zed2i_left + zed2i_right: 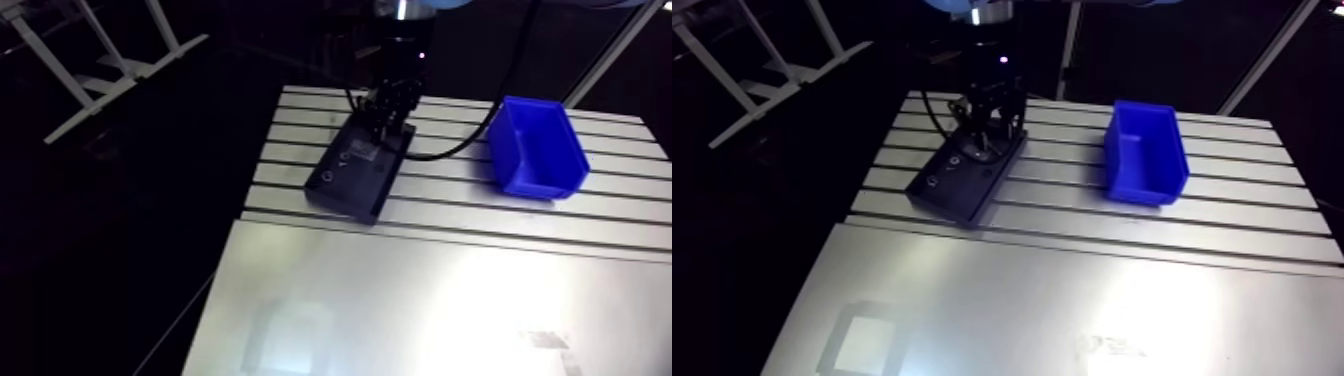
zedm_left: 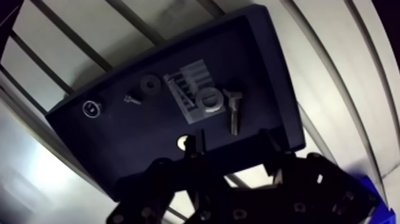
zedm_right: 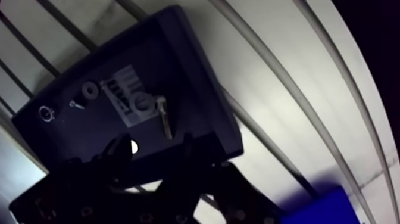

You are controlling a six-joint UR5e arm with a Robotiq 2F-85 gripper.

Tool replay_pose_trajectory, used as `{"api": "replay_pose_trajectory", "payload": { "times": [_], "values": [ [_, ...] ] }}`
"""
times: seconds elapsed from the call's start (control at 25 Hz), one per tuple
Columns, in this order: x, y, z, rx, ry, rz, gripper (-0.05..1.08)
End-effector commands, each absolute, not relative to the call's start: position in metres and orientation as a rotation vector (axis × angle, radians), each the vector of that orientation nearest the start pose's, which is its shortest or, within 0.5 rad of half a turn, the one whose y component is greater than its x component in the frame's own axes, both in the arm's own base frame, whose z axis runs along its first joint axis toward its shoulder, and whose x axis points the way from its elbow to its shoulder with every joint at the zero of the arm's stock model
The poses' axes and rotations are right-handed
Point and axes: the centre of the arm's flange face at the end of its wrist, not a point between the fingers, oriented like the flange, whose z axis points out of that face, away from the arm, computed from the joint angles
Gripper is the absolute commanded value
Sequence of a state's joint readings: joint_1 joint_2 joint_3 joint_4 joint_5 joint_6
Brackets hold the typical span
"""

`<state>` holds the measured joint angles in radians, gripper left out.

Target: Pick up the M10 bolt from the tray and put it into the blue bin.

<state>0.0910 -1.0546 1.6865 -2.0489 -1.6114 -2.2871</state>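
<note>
**Approach stage: claw open above the tray, M10 bolt not yet grasped**

**Arm view.** The claw [image 1: 388, 128] hangs over the far end of the dark tray [image 1: 345, 188], which lies on the slotted tabletop [image 1: 600, 215]. The blue bin [image 1: 545, 172] stands at three o'clock of the tray, well apart from it. The tray's contents are too small and dim to read from here.

**Wrist view.** The fingers [image 2: 194, 146] stand wide apart with nothing between them, so the claw is empty. The M10 bolt [image 2: 233, 112] lies flat on the tray floor at twelve o'clock of the claw, just ahead of the gap, with its head turned away. A grey nut [image 2: 209, 100] sits at the bolt's ten o'clock on a pale label [image 2: 186, 83]. Beyond it lie a dark washer [image 2: 150, 84], a small screw [image 2: 131, 100] and a ring [image 2: 90, 108].

**Step in hand.** This appears to be alignment before the grasp. The next move calls for a descent with the fingers either side of the shank, clear of the nut.

**Hard to make out.**
- The dark fingertips merge with the tray, so their height above it cannot be judged.
- Whether the nut touches the bolt head cannot be told.
- Only a corner of the bin shows, cut off.
</note>
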Motion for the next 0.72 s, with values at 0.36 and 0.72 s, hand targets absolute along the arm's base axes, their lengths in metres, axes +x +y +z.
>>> {"api": "replay_pose_trajectory", "payload": {
  "times": [0.36,0.72],
  "values": [
    [-0.5951,-0.1857,0.1754,-1.185,2.737,-0.013,0.48],
    [-0.5958,-0.1876,0.1754,-1.224,2.729,-0.011,0.54]
  ]
}}
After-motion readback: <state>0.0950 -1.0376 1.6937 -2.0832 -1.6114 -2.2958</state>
